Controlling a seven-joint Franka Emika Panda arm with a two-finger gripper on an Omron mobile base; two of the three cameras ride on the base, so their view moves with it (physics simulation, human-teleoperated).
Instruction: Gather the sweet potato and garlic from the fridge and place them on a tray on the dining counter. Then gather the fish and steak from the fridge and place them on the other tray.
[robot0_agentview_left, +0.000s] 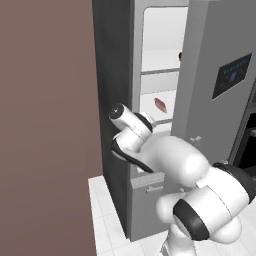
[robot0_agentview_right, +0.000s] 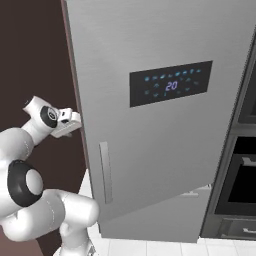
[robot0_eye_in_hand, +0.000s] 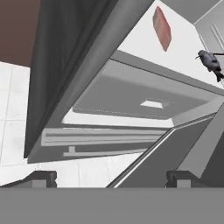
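Steak on the fridge shelf is what we pick out first in the left base view, a pinkish slab lying inside the open fridge, just above the arm's wrist. Over in the right base view we face the fridge door's flat grey front, its dark control panel lit with blue icons and a slim handle lower down. In the hand view we see the end effector with its jaws spread wide and gripping nothing, the steak up on the white shelf and the grey fish near it at the right edge.
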